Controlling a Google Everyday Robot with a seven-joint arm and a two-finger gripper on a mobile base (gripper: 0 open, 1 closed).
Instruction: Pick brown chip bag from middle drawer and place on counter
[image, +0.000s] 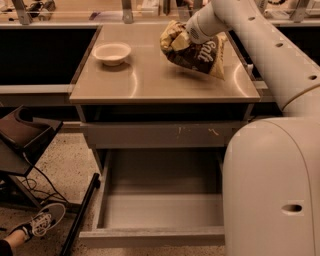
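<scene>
The brown chip bag hangs tilted over the right rear part of the tan counter, its pale lower corner close to or touching the surface. My gripper is shut on the bag's crumpled top end, at the tip of the white arm that reaches in from the upper right. The middle drawer is pulled out below the counter, and I see nothing inside it. The arm's large white body covers the drawer's right end.
A pale bowl sits at the counter's left rear. A shut drawer front with pale scratches is above the open drawer. Dark side shelves flank the counter. A dark stand, cables and a person's shoe are on the floor at left.
</scene>
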